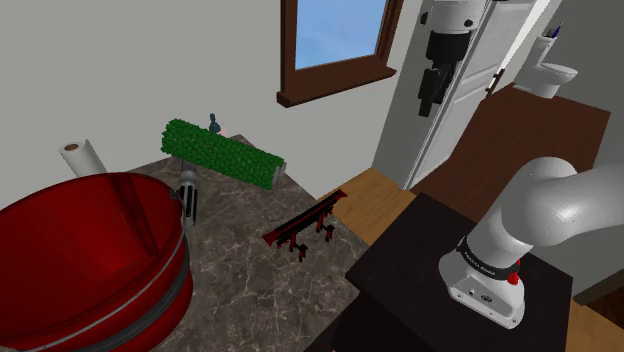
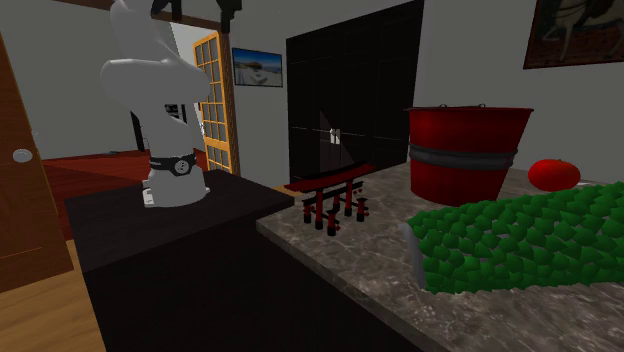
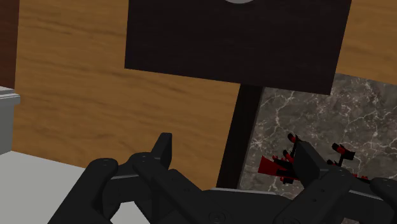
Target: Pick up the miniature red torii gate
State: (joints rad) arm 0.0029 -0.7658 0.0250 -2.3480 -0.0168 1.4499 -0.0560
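The miniature red torii gate stands upright on its black posts near the edge of the marble countertop, close to my dark stand. In the second exterior view the gate is between the stand and a red bucket. My black gripper hangs high above the floor beside the counter, well away from the gate and pointing down. In the wrist view its fingers stand apart, so the gripper is open and holds nothing. Part of the gate shows far below, beside one finger.
A big red bucket fills the shoulder view's left of the counter. A green bristly roll lies at the back, with a paper roll and a dark grey object nearby. A red round thing sits behind the roll.
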